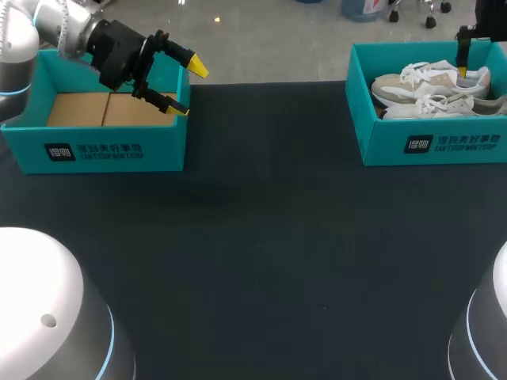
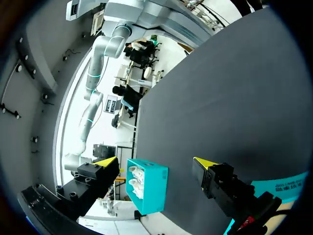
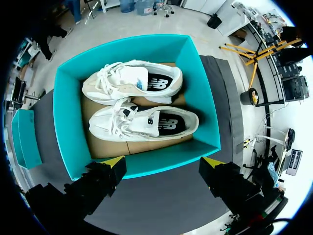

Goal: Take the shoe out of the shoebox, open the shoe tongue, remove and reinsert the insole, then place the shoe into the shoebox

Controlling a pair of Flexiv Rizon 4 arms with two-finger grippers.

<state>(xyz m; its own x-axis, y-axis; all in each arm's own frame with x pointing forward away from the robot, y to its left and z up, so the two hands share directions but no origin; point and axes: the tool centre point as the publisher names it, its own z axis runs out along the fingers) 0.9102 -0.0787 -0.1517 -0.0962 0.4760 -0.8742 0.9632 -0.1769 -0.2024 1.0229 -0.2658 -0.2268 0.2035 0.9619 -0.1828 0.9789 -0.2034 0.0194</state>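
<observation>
A teal shoebox (image 1: pixel 432 142) at the table's far right holds two white and beige shoes lying side by side, one (image 1: pixel 420 81) behind the other (image 1: pixel 432 105). In the right wrist view both shoes (image 3: pixel 132 82) (image 3: pixel 142 122) lie on the box's cardboard floor with their insoles showing. My right gripper (image 3: pixel 164 161) hangs open above the near wall of the shoebox (image 3: pixel 68 127), touching nothing; in the head view it (image 1: pixel 463 67) is over the box's far right part. My left gripper (image 1: pixel 188 89) is open in the air over the right end of a second teal box (image 1: pixel 103 150).
The second teal box at the far left holds only a cardboard floor (image 1: pixel 103 109). The dark table (image 1: pixel 261 253) stretches between the two boxes. In the left wrist view the shoebox (image 2: pixel 149 188) lies far ahead of the left gripper (image 2: pixel 155 161).
</observation>
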